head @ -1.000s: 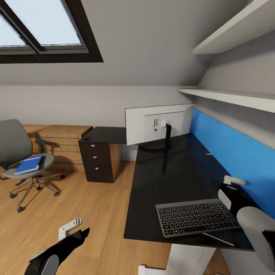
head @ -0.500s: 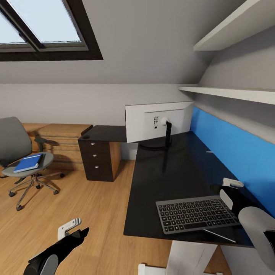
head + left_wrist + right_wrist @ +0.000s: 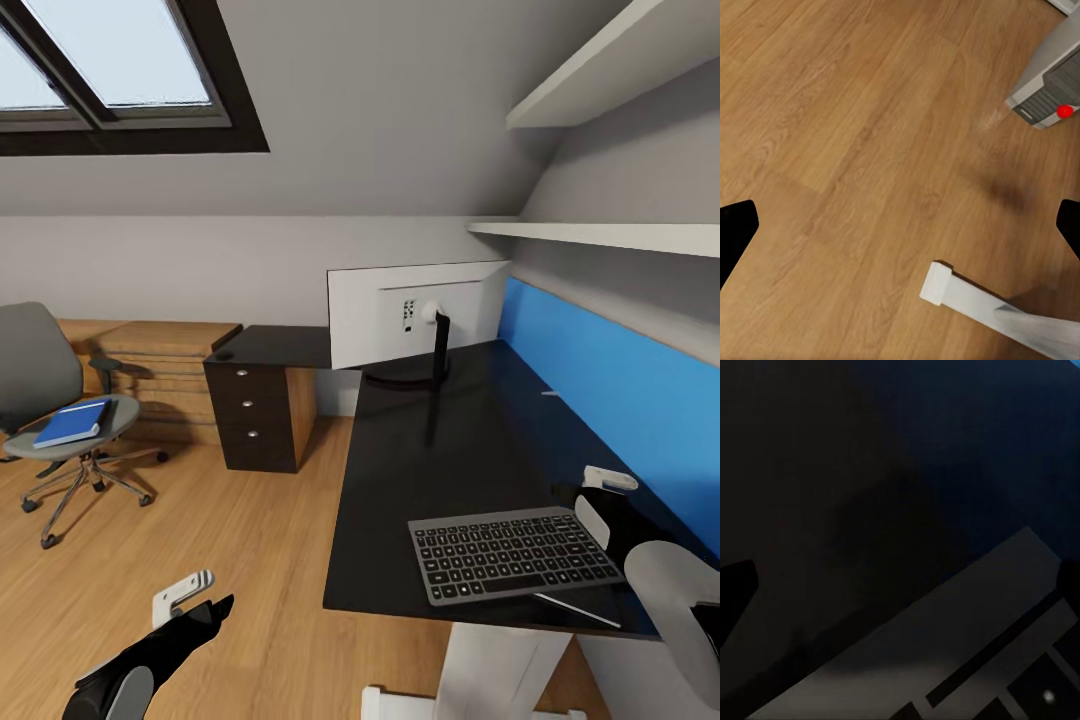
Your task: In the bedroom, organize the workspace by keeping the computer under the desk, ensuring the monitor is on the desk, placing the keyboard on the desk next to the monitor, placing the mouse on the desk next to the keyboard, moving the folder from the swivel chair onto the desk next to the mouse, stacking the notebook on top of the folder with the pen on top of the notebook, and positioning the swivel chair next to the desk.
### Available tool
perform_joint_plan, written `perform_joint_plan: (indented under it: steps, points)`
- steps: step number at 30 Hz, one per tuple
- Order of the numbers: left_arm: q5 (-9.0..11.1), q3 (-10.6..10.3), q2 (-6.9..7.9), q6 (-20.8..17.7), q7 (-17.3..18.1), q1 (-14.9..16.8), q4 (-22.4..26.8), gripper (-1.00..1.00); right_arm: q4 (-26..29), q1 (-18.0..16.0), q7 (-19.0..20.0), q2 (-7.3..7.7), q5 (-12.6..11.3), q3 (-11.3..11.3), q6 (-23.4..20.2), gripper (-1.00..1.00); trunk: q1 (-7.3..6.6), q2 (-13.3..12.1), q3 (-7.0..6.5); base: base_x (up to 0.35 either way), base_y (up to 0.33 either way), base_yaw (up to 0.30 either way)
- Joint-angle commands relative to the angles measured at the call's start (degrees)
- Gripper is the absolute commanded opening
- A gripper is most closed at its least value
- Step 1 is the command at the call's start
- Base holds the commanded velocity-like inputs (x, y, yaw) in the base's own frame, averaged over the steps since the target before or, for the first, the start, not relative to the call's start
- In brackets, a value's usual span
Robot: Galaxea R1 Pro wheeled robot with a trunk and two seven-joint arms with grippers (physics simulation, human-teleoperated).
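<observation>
- One desk (image 3: pixel 440 480): I count one keyboard (image 3: pixel 513 553) at its near end, one monitor (image 3: pixel 415 315) at the far end.
- One chair (image 3: pixel 45 395) far left, carrying one folder (image 3: pixel 72 422).
- Two grippers: left (image 3: pixel 190 598) over floor, jaws apart; right (image 3: pixel 605 490) beside keyboard, jaws apart.
- Since a second ago: my view has shifted slightly; things unmoved.
</observation>
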State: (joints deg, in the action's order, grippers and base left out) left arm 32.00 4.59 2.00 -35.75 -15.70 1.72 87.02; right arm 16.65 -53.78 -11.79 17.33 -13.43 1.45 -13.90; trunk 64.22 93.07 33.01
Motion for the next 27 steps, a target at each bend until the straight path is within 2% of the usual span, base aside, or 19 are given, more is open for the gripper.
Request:
perform_joint_plan:
  steps: [1, 12, 21, 27]
  points:
    - [0.61, -0.02, 0.02, -0.22, -0.46, 0.03, 0.08, 1.00, 0.13, -0.01, -0.17, -0.01, -0.20, 0.14, -0.32, 1.00, 0.00, 0.03, 0.06, 0.000, 0.000, 0.000]
    - [0.51, -0.02, 0.10, -0.28, -0.25, 0.03, -0.09, 1.00, 0.12, -0.01, -1.77, -0.09, 0.39, 0.02, -0.26, 1.00, 0.00, 0.03, 0.06, 0.000, 0.000, 0.000]
    - [0.44, -0.02, 0.10, -0.28, -0.26, 0.03, -0.18, 1.00, 0.05, -0.01, -3.91, -0.47, 7.41, -0.03, -0.98, 1.00, 0.00, 0.03, 0.06, 0.000, 0.000, 0.000]
    - [0.43, -0.02, 0.10, -0.28, -0.28, 0.03, -0.19, 1.00, 0.05, -0.01, -4.08, -0.53, 8.73, -0.07, -2.20, 1.00, 0.00, 0.03, 0.06, 0.000, 0.000, 0.000]
